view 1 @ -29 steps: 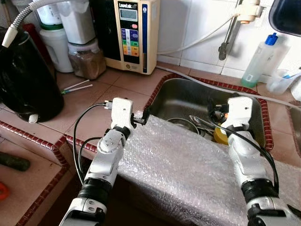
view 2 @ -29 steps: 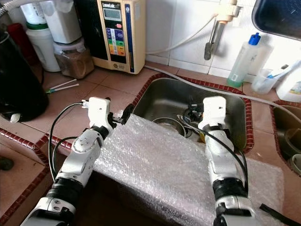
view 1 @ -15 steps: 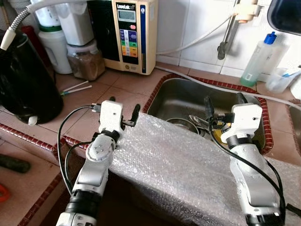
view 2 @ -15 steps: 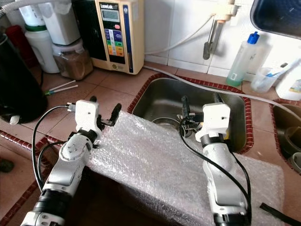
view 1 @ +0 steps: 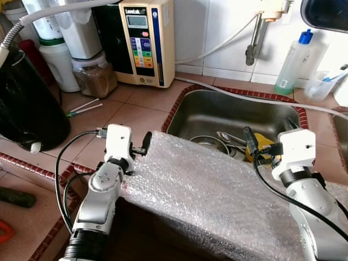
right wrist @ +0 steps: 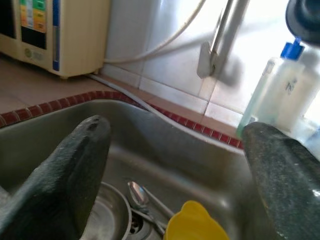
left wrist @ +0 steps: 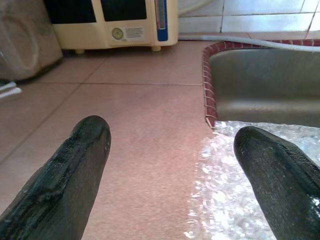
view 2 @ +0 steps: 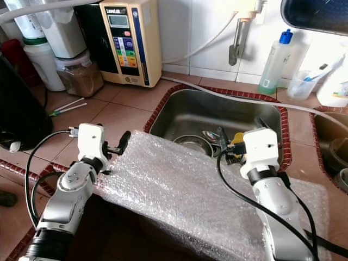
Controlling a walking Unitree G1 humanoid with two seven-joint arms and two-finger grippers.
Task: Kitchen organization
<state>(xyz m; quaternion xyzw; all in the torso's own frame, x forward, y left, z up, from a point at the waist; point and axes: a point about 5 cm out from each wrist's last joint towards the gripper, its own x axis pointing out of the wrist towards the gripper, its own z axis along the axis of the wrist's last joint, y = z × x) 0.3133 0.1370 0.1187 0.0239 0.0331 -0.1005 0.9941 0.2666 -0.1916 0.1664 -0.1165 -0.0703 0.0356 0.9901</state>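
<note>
Two end effectors stand over a sheet of bubble wrap point(view 1: 217, 196) that drapes from the near rim of the steel sink point(view 1: 234, 111) down over the front edge of the tiled counter point(view 1: 136, 109). The left end effector point(left wrist: 172, 165) sits at the sheet's left corner with its fingers spread apart: one finger point(left wrist: 280, 170) lies over the wrap's edge and the other point(left wrist: 75, 165) over bare tile, neither pinching the sheet. The right end effector point(right wrist: 175, 170) hovers at the wrap's far right edge, just above the sink bowl, fingers wide apart and holding nothing. Below it in the bowl lie a yellow piece point(right wrist: 192, 222), a spoon point(right wrist: 140, 195) and a round metal dish point(view 1: 205, 142). Beyond the left arm, on the counter, stand a cream water ionizer point(view 1: 144, 41), a jar of brown granules point(view 1: 95, 76), a black kettle point(view 1: 27, 103) and two straws point(view 1: 81, 107). A soap bottle point(view 1: 291, 62) stands behind the sink by the tap point(view 1: 255, 38).
</note>
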